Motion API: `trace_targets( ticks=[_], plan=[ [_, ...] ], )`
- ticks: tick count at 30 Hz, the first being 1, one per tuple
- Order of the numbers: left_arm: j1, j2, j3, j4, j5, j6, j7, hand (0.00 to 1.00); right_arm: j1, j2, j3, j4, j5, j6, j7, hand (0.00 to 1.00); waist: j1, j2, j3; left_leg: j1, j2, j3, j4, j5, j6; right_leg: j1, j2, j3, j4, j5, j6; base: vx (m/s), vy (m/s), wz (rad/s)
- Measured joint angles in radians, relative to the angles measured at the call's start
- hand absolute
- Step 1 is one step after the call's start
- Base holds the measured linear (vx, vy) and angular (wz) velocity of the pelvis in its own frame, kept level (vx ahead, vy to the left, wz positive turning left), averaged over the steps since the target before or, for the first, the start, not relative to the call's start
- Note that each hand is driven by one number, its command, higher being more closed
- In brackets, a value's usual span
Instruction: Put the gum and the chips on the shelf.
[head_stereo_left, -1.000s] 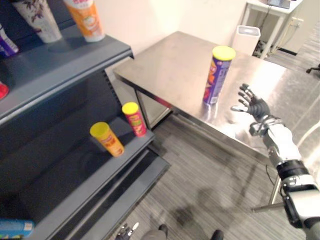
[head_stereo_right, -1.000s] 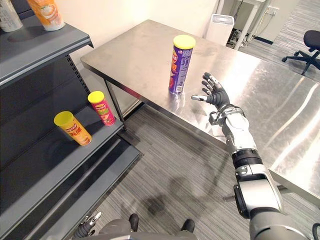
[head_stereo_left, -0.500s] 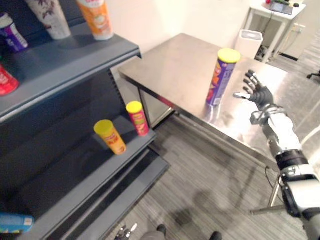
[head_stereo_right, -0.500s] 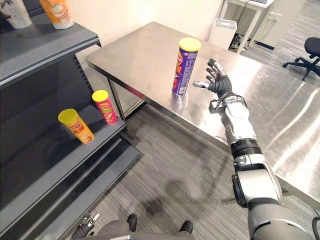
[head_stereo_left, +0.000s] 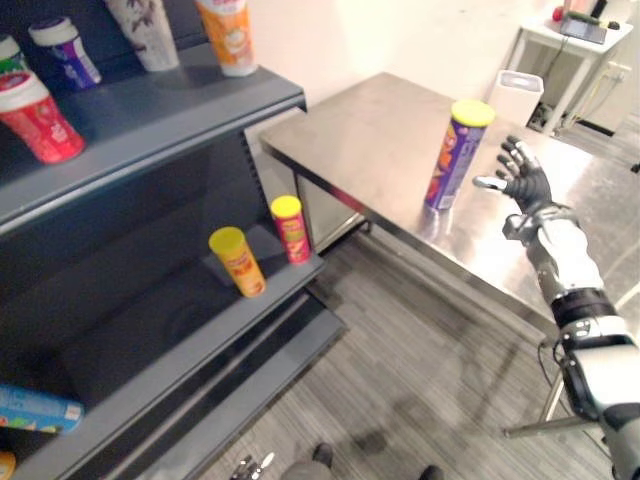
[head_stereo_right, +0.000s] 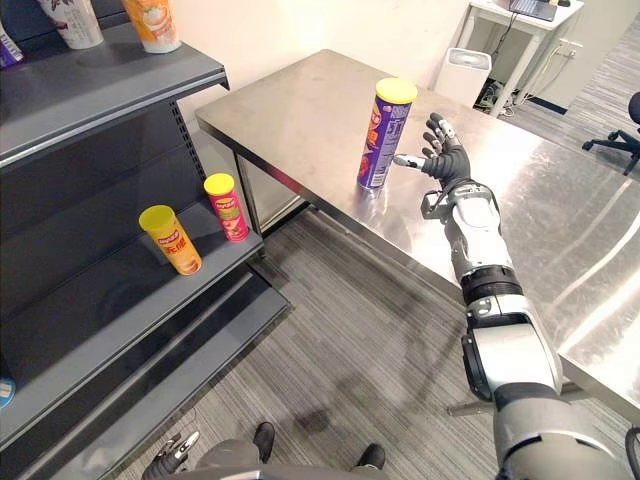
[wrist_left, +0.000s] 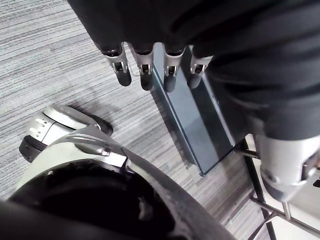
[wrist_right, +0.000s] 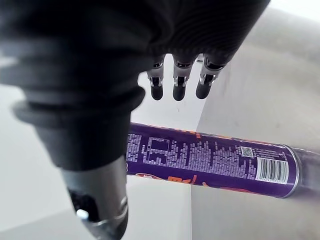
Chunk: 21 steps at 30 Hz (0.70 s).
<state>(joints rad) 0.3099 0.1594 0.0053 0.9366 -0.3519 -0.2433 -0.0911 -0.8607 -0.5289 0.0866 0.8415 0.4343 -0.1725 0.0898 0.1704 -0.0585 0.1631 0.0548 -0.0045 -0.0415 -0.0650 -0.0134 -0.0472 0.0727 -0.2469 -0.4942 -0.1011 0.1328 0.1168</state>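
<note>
Shelf: dark grey metal shelf (head_stereo_left: 150, 120) is standing at left.
Idle: left hand (wrist_left: 145, 75) is hanging straight-fingered.
Chips: tall purple yellow-lidded tube (head_stereo_left: 450, 160) is standing on steel table (head_stereo_left: 370, 130).
Reach: right hand (head_stereo_left: 526, 186) is hovering beside it, fingers spread, empty.
Risk: a bumping thumb could be toppling the tube.

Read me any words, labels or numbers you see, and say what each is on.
Purple chips can: fine print, a barcode and a square code, all too small to read.
Orange can and red can on the lower shelf: labels too blurred to read.
Orange tub and red tub on the upper shelf: labels too blurred to read.
Nothing can be quoted.
</note>
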Motion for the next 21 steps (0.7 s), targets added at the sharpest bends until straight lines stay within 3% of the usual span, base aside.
trace_targets(
  ticks=[21],
  plan=[
    [0.004, 0.003, -0.057, -0.019, -0.039, -0.018, -0.033, 0.00, -0.051, -0.004, -0.009, 0.042, 0.006, 0.017, -0.038, 0.00, 0.026, 0.020, 0.058, -0.033, 0.000, -0.029, 0.019, 0.003, 0.004, -0.017, -0.003, -0.020, 0.019, -0.003, -0.003, 0.00, 0.001, 0.03]
  ],
)
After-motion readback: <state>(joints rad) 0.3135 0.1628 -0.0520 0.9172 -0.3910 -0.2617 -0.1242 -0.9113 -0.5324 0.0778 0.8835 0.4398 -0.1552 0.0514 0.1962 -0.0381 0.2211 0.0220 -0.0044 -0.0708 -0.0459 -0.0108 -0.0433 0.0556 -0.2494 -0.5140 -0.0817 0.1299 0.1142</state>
